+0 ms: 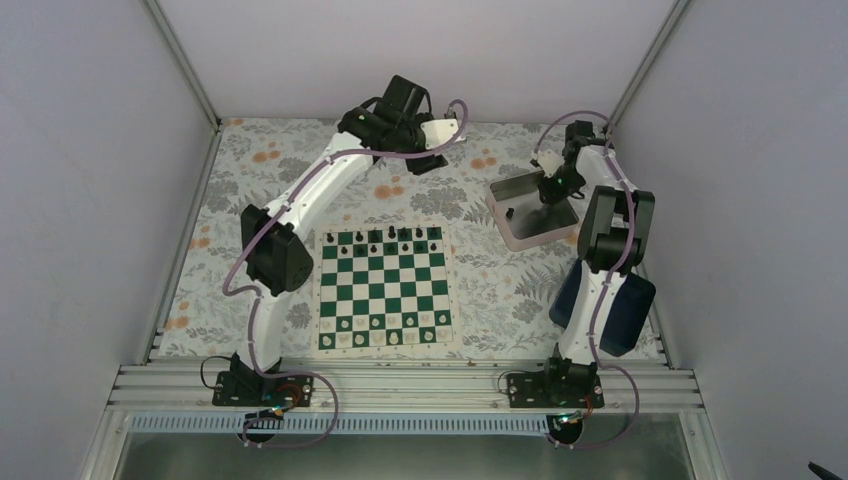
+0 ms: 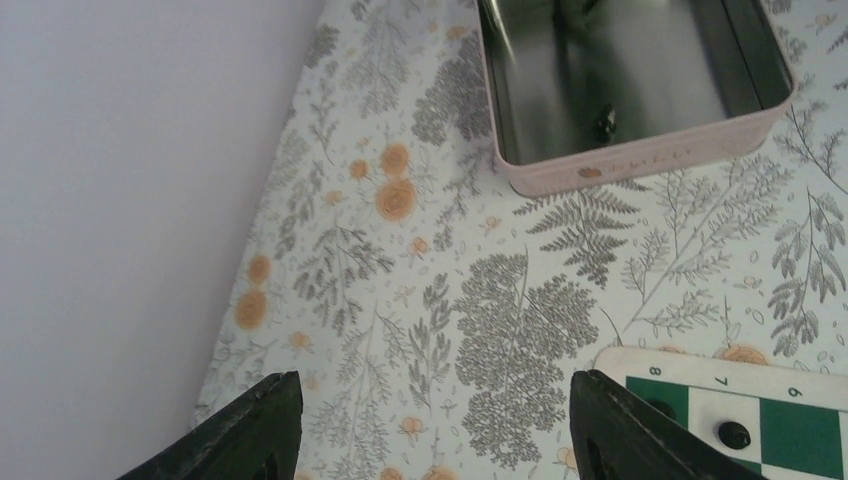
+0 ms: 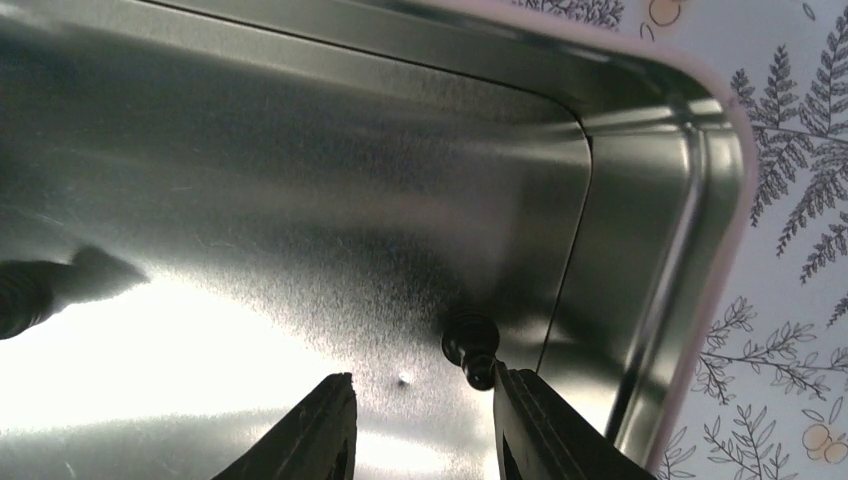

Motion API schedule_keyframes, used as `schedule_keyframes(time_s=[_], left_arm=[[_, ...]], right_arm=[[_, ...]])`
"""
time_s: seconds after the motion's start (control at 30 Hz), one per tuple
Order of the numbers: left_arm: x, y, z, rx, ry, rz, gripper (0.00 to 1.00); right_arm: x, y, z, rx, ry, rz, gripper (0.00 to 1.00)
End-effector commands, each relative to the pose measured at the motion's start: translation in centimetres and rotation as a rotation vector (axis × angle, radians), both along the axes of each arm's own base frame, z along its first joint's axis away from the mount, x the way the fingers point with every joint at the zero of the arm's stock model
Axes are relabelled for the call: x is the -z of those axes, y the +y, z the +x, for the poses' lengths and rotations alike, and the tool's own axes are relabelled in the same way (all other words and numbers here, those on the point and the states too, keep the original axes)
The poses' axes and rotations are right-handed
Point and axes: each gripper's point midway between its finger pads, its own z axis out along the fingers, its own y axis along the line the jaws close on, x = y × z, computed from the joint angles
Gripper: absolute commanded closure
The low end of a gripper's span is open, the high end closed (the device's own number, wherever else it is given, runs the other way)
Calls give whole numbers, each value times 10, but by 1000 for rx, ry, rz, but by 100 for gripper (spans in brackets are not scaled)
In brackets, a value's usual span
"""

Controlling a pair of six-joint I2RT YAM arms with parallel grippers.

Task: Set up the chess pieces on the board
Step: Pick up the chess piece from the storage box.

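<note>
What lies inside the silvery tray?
One black chess piece rests on the tray floor beside the right gripper. The floor under the gripper is hidden; a dark shape further left is unclear.

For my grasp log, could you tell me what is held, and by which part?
Nothing is held: the left gripper is open, and a black piece lies ungripped beside the right gripper.

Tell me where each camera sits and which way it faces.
Top external: above and behind the arms, looking down at the board and tray; both arms show.
Left wrist: faces across the table to the tray; its fingers show.
Right wrist: looks into the tray; its fingers show.
Shared: both wrist views show the tray's black chess piece.
</note>
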Motion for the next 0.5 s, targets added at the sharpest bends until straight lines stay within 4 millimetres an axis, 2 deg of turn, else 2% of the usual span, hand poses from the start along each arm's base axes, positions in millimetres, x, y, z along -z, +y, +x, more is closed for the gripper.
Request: schedule_keyframes(time_s=[0.0,0.47], left_arm=[[-41,2,-4,-7,-68,-76,33],[-35,10,-10,-21,-54,-84,34]], right_arm=[[6,5,6,5,-17,-12,62],[21,-5,11,28,-30,-87,61]])
